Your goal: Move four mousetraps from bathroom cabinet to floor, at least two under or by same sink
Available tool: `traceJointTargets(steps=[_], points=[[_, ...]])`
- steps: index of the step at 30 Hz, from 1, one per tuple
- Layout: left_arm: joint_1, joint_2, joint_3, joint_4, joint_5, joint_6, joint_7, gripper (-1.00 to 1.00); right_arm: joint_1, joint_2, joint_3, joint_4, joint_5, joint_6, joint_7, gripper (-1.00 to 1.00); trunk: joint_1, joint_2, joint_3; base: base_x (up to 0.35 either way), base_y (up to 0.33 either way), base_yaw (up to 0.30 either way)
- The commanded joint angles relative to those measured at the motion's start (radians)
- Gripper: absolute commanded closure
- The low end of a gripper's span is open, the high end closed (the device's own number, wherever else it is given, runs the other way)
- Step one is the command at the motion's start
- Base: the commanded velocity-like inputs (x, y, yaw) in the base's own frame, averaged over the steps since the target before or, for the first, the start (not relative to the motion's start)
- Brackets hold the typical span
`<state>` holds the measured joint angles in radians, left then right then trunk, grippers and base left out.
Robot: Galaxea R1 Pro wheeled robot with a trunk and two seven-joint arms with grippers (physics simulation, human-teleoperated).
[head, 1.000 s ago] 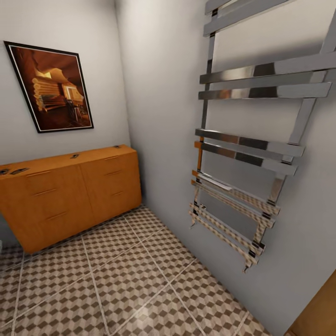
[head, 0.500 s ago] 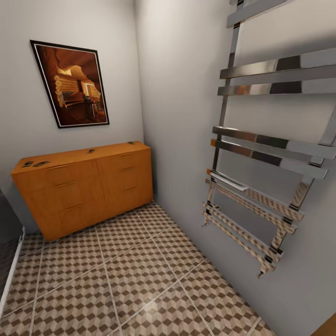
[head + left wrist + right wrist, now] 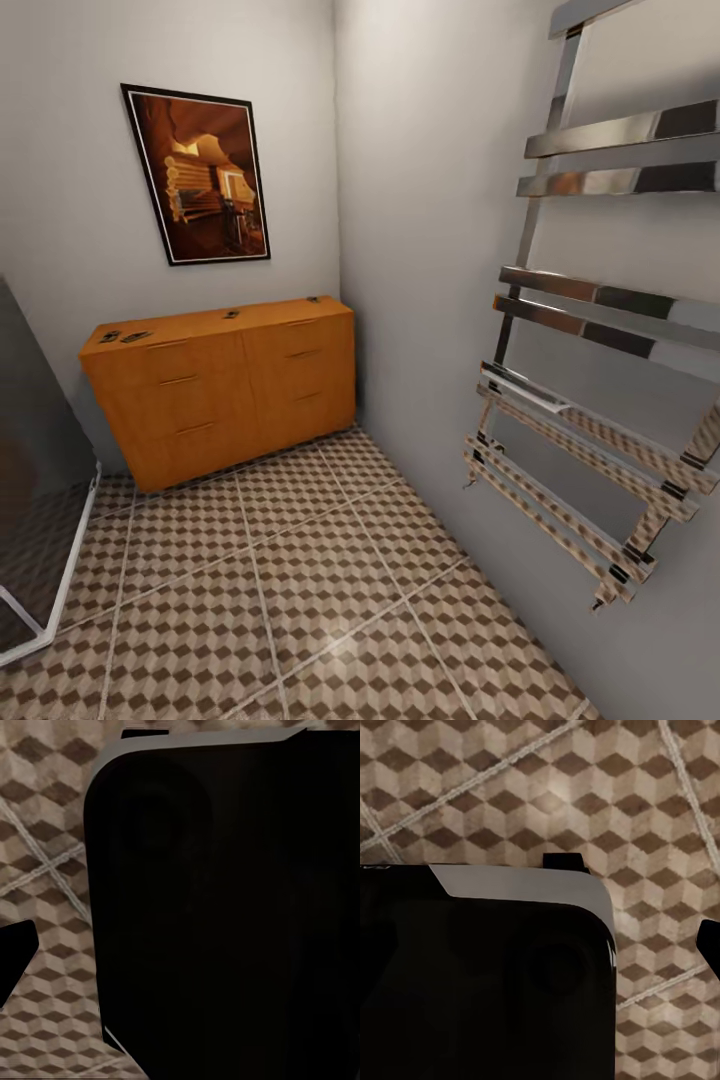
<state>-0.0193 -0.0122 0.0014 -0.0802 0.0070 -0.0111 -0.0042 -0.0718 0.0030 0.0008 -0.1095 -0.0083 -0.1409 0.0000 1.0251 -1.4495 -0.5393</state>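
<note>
Where the head view takes in the room, the cabinet [image 3: 225, 390] is seen against the far wall under a framed picture [image 3: 200, 188], with four mousetraps on its top: two [image 3: 123, 337] near the left end, one [image 3: 232, 314] mid-top, one [image 3: 313, 299] at the right end. The bathroom floor [image 3: 300, 590] is spread before it; a chrome towel rail [image 3: 600, 400] is mounted on the right wall. In both wrist views, patterned tiles are shown behind a dark robot body [image 3: 225, 907]; whether either gripper is parted or closed cannot be told.

Soft even light, glare on floor [image 3: 330, 640]
</note>
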Motion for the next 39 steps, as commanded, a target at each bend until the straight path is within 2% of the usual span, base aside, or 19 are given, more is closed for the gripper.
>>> traceJointTargets(steps=[1, 21, 28, 39], points=[[-0.001, 0.000, 0.000, 0.000, 0.001, -0.001, 0.000, -1.00, 0.000, 0.000, 0.000, 0.001, -0.001, -0.003, 0.000, -1.00, 0.000, 0.000, -0.002, 0.000, 0.000, 0.254], [-0.001, 0.000, 0.000, 0.000, 0.001, -0.001, 0.000, -1.00, 0.000, -0.001, -0.001, 0.001, -0.001, -0.003, 0.000, -1.00, 0.000, 0.000, -0.015, 0.000, 0.000, 0.260], [-0.001, 0.000, 0.000, 0.000, 0.001, -0.001, -0.001, -1.00, 0.000, -0.003, -0.001, 0.001, 0.000, -0.003, 0.000, -1.00, 0.000, 0.000, -0.016, 0.044, 0.000, 0.065], [-0.001, 0.001, 0.000, 0.000, 0.001, -0.001, -0.002, -1.00, 0.000, -0.003, -0.001, 0.001, 0.000, -0.003, 0.000, -1.00, 0.000, 0.000, -0.017, 0.299, 0.000, 0.006]])
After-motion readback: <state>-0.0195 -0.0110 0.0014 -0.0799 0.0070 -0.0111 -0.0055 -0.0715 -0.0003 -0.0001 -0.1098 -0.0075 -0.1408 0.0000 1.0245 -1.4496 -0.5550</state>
